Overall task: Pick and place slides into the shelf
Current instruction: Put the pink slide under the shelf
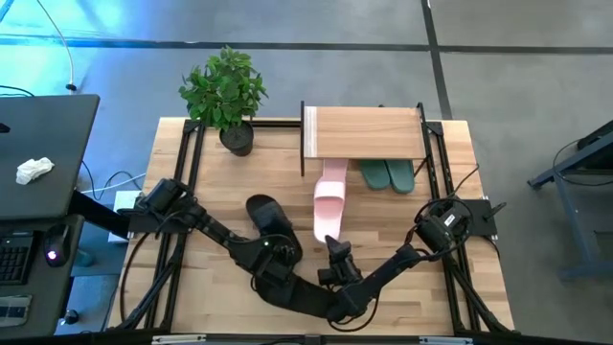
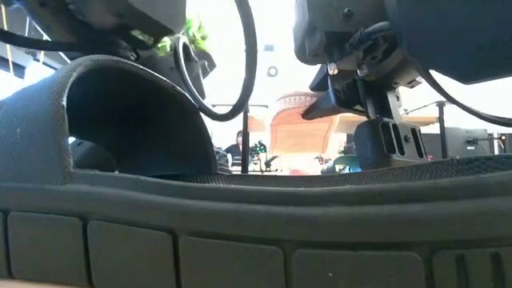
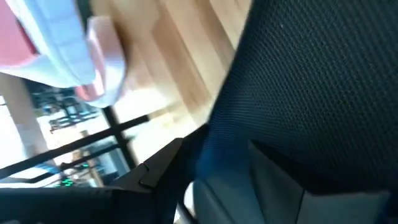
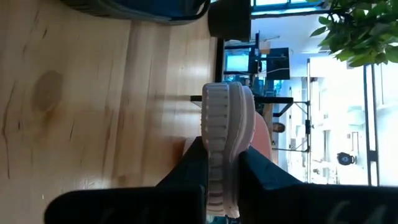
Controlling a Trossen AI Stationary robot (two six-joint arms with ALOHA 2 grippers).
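Clearly, the right gripper (image 4: 219,149) is the one at work. Its fingers are clamped tight on the thin sole edge of a pale pink slide (image 4: 221,115), a narrow pinch that suits a flat, floppy sandal with little else to hold. From above, this slide (image 1: 330,206) is held lengthwise above the table (image 1: 220,182). Its far end points at the open front of the shelf (image 1: 364,131), so the grip at the near end looks meant for sliding or lifting it straight in. The pair of teal green slides (image 1: 388,175) already sits under the shelf's board, just beside the pink one's path.

The left gripper (image 1: 283,268) is low at the front of the table, among the black slides. One black slide (image 1: 266,213) lies just behind it, and another black slide (image 3: 311,81) fills its wrist camera with its textured footbed. Its fingers are partly open, but the view is too crowded, and I cannot tell whether it is holding that slide. The task seems partly done, with the pink and black slides still to be placed.
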